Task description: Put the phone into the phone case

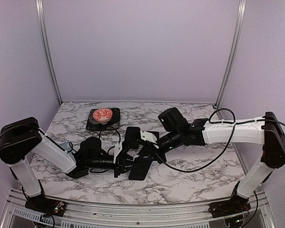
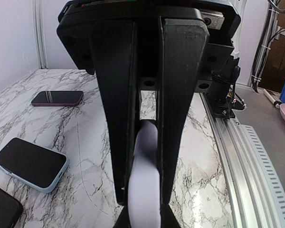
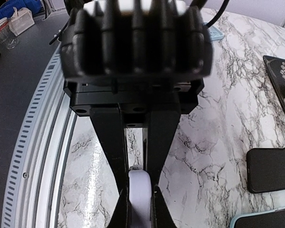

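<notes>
The phone case [image 2: 145, 180] is a pale lavender shell seen edge-on. My left gripper [image 2: 142, 204] is shut on it, both black fingers pressed against its sides. My right gripper [image 3: 141, 209] is shut on the same phone case [image 3: 141, 190], with the rounded rim between its fingertips. In the top view the left gripper [image 1: 118, 159] and the right gripper [image 1: 149, 145] meet above mid-table. A bare dark phone [image 3: 270, 169] lies flat on the marble. I cannot tell whether the case holds a phone.
A phone in a light blue case [image 2: 31, 164], a maroon phone [image 2: 57, 98] and another dark slab [image 2: 2, 209] lie on the marble. A black tray [image 1: 92, 124] with a red patterned bowl [image 1: 103, 115] sits at the back left. A metal rail [image 2: 237, 156] runs along the near edge.
</notes>
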`<action>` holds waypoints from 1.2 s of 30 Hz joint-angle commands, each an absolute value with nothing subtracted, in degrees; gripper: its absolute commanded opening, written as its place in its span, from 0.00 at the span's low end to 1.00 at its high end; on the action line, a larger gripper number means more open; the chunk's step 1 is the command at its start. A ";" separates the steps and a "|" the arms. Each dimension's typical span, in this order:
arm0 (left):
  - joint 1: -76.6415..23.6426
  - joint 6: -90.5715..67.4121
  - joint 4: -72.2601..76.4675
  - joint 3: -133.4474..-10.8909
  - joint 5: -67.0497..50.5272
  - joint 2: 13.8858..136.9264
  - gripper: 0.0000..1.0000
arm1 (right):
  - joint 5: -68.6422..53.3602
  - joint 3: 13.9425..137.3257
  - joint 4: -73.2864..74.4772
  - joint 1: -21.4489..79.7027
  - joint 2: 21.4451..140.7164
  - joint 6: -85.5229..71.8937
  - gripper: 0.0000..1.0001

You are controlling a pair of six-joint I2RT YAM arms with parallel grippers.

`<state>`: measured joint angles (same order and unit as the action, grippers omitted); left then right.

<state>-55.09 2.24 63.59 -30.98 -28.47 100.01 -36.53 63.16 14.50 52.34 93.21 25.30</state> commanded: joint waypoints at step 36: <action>-55.72 -23.40 60.59 -45.22 -25.87 85.94 0.00 | -46.43 49.71 -4.43 43.86 69.73 0.57 0.74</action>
